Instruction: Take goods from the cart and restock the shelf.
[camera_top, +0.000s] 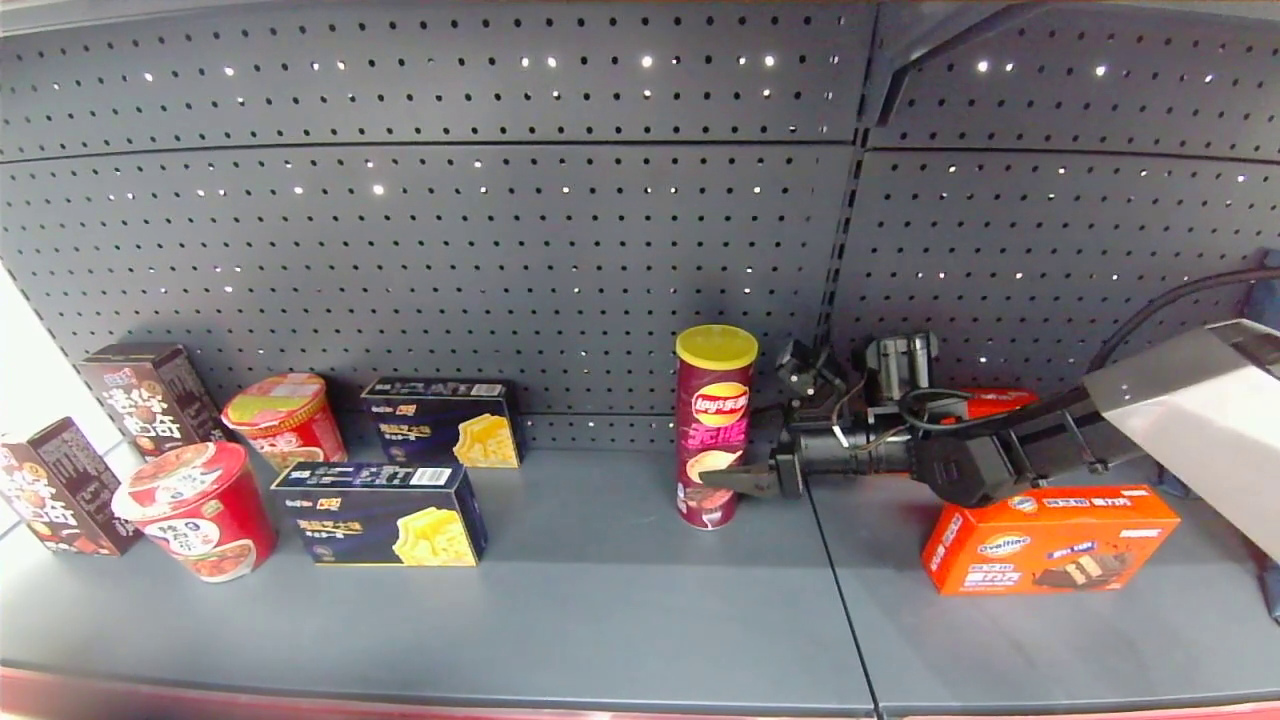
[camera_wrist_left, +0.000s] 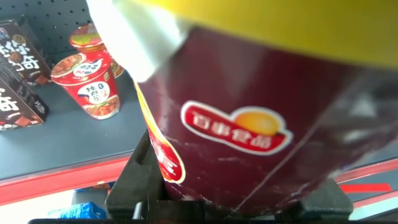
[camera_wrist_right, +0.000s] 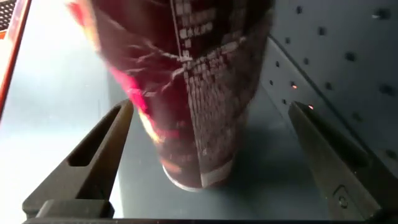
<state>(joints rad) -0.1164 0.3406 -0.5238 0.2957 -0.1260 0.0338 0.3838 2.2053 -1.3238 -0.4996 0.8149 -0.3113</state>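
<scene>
Two brown boxes (camera_top: 150, 395) stand at far left beside two red noodle cups (camera_top: 200, 510), with two dark blue boxes (camera_top: 385, 512) just to their right. An orange box (camera_top: 1050, 535) lies flat, well apart at right, before a perforated grey back panel (camera_top: 450, 250).

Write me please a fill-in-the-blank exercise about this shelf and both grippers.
1. The chip can on the shelf has a ____ lid.
2. The right gripper around it is ____, not shut.
3. The orange box lies to the robot's ____ of this can.
4. The second chip can is held by the ____ gripper.
Missing words: yellow, open, right, left.
</scene>
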